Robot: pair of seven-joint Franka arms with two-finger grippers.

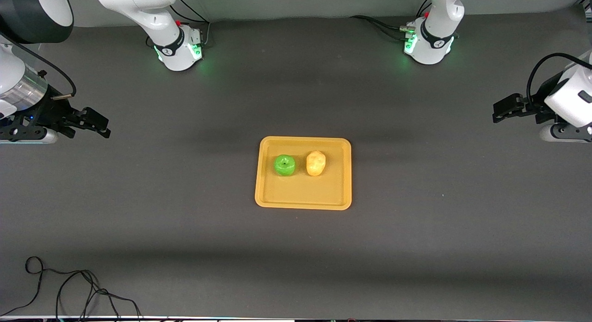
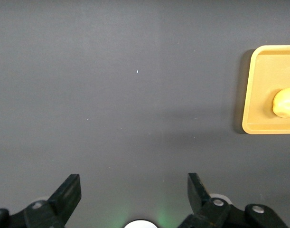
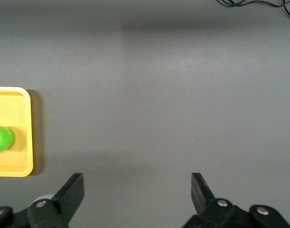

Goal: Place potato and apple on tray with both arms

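where the dark table (image 1: 185,211) spreads, the tray (image 1: 303,199) sits centred.

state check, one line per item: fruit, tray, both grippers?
apple: upright on the tray, stem dimple up, beside the potato, apart from it
potato: resting on the tray, toward the left arm's end
tray: flat on the table, holding both items
left gripper: open, empty, over bare table at the left arm's end, waiting
right gripper: open, empty, over bare table at the right arm's end
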